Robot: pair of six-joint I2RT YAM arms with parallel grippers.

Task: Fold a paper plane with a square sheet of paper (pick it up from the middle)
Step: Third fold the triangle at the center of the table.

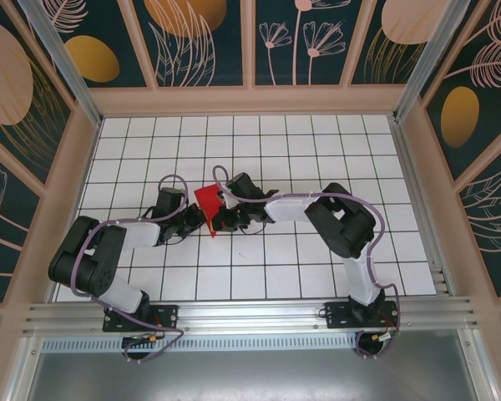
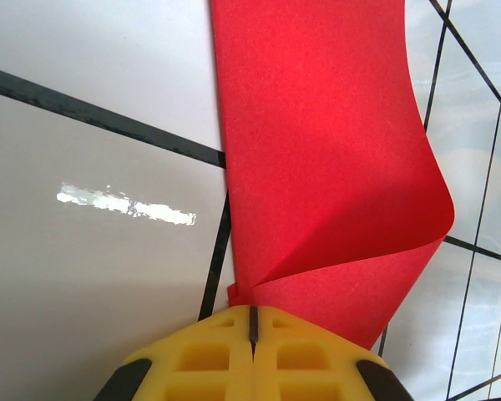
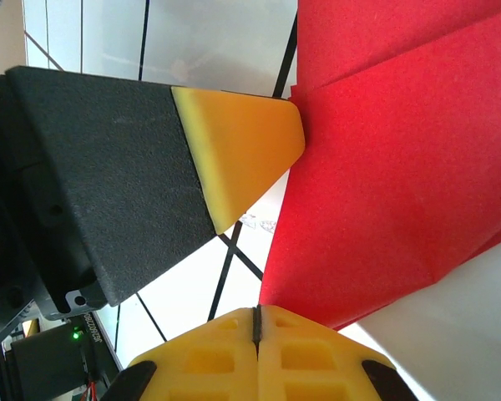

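Note:
The square sheet of paper (image 1: 207, 200) is bright red and partly folded, standing up off the table between my two grippers at mid-table. In the left wrist view the sheet (image 2: 317, 150) curls over on itself, and my left gripper (image 2: 252, 313) is shut on its lower corner. In the right wrist view the creased sheet (image 3: 401, 167) runs down to my right gripper (image 3: 256, 313), which is shut with the sheet's edge at the seam of its jaws. One yellow-tipped finger (image 3: 242, 150) of the left gripper touches the sheet's left edge there. From above, the left gripper (image 1: 202, 219) and right gripper (image 1: 223, 215) are almost tip to tip.
The white gridded table (image 1: 317, 150) is bounded by wooden walls at the left (image 1: 67, 192), back and right. An aluminium rail (image 1: 250, 313) runs along the near edge by the arm bases.

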